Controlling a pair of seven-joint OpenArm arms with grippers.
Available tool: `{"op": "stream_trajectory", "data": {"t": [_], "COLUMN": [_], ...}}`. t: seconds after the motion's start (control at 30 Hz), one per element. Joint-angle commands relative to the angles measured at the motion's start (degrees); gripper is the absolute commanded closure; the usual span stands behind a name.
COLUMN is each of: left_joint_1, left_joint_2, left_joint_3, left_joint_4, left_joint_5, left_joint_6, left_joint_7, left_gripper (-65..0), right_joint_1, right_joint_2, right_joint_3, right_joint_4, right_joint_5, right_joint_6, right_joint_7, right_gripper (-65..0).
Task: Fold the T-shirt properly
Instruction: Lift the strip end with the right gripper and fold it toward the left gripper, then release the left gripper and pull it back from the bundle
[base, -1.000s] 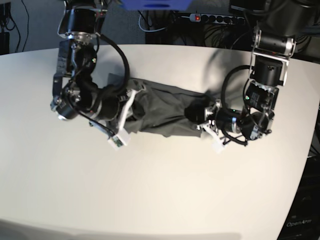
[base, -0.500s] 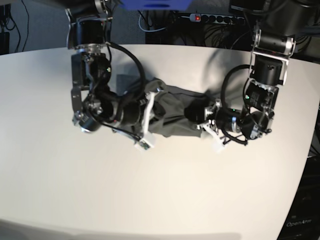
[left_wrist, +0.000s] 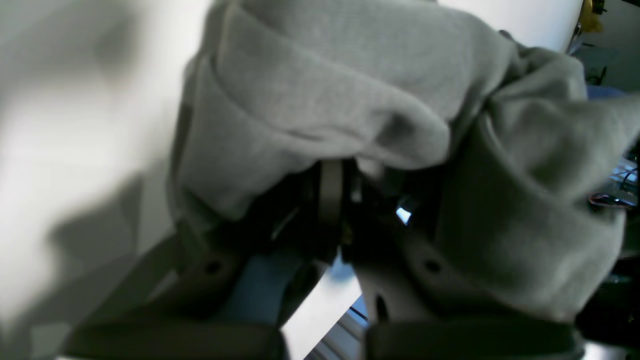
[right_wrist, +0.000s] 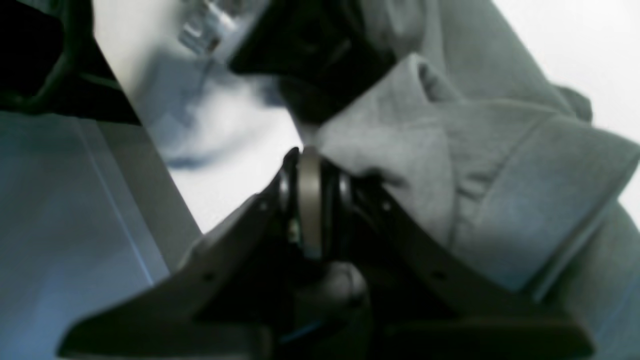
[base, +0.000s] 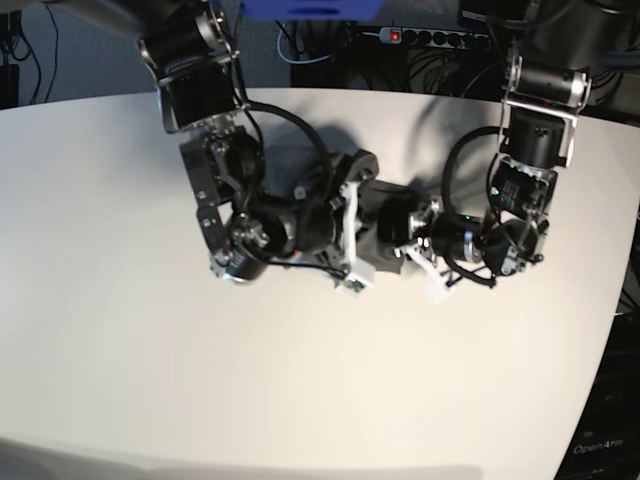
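The dark olive-grey T-shirt (base: 386, 203) lies bunched in a short heap at the middle of the white table (base: 300, 380), between my two arms. My right gripper (base: 368, 232) has come in from the base view's left and is shut on a fold of it. In the right wrist view the fingers meet at the right gripper (right_wrist: 310, 170), with T-shirt (right_wrist: 500, 175) cloth pinched and piled to their right. My left gripper (base: 405, 238) sits close by on the other side, shut on the T-shirt. There the T-shirt (left_wrist: 325, 100) drapes over the closed left gripper (left_wrist: 332, 200).
Bare white table surrounds the heap on the front, left and right. Behind the table's far edge lie a power strip (base: 430, 38) and dark cables. A blue object (base: 310, 8) sits at the top edge.
My right arm has swept across the table toward the left gripper, carrying its end of the T-shirt over. The spread cloth is now a short heap. The left arm has stayed put.
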Motion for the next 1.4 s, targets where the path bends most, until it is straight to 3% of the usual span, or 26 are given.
{"op": "stream_trajectory", "data": {"t": [0.0,0.5,0.63,0.9,1.17,1.37], "left_joint_1": [1.86,2.56,2.3,2.56,3.44,3.35], "left_joint_2": [-0.45,-0.8,-0.97,-1.68,-3.87,-4.05], "left_joint_3": [0.7,0.44,0.44,0.35,-6.94,-7.56], "left_joint_4": [-0.92,-0.04,0.31,12.71,13.23,13.23], "left_joint_5": [9.8,9.18,5.31,-1.19,-2.51,-2.51], "left_joint_6": [2.35,2.17,2.08,2.35,2.43,2.35], "left_joint_7": [3.01,3.36,5.65,9.78,9.78,9.87], "left_gripper": [-2.0,-2.0,-1.9,-1.9,-1.9,-1.9], "right_joint_1": [1.64,6.39,6.39,6.3,6.21,6.3], "right_joint_2": [-1.05,-1.23,-1.23,-0.97,-0.17,-0.09], "right_joint_3": [-0.32,-0.23,-0.32,-0.32,-0.32,-0.32], "right_joint_4": [0.68,0.5,0.5,0.5,0.5,0.5], "right_joint_5": [1.63,1.81,1.72,1.72,1.63,1.63], "right_joint_6": [0.28,0.28,0.28,0.28,0.28,0.28], "right_joint_7": [0.48,0.48,0.66,0.75,0.75,0.75], "right_gripper": [-0.7,-0.7,-0.7,-0.7,-0.7,-0.7]}}
